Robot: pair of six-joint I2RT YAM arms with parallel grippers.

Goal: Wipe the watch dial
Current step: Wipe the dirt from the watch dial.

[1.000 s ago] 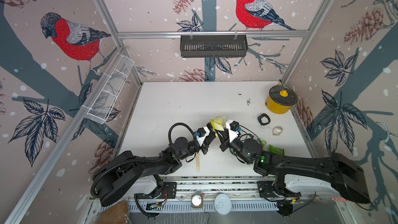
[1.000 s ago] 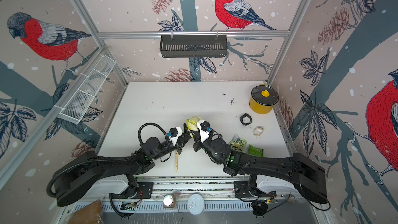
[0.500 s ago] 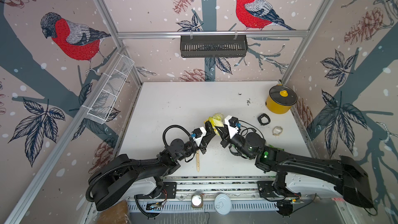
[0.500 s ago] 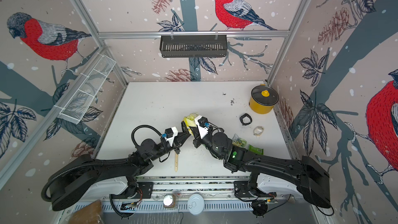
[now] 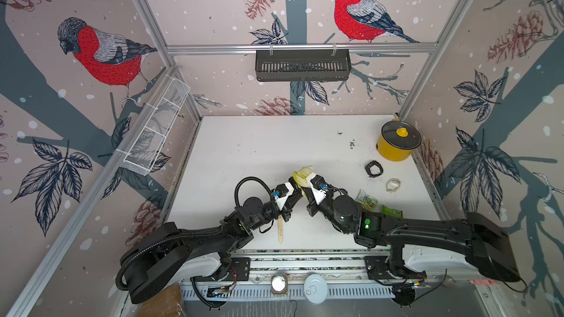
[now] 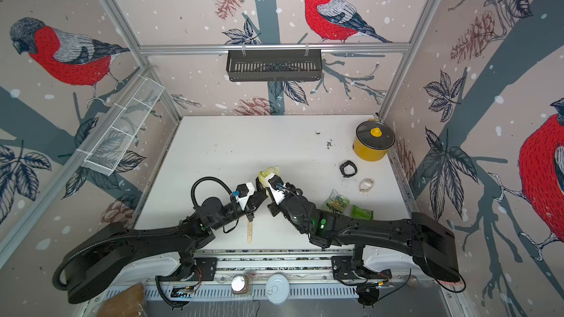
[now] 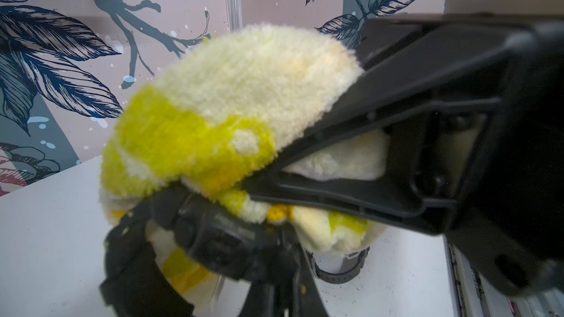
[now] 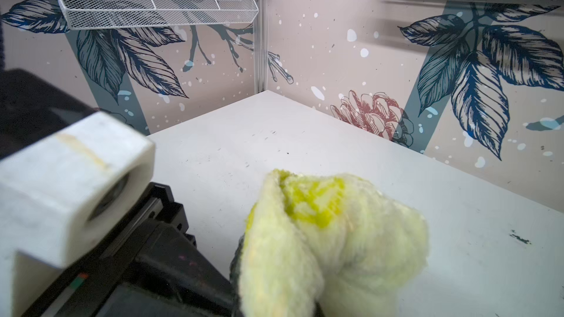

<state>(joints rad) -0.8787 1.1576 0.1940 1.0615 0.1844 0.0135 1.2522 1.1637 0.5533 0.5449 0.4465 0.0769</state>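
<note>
Under fluffy yellow-cream cloth (image 7: 244,86), black watch (image 7: 213,239)

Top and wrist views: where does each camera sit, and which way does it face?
Top views: high above the front edge, facing down and back across the white table; left arm and right arm show whole.
Left wrist: facing the far-right corner; left end effector clamps the black watch.
Right wrist: facing the far-left corner and white wire basket; own fingers hidden, left arm's white camera housing shows.
Shared: all show the cloth.
</note>
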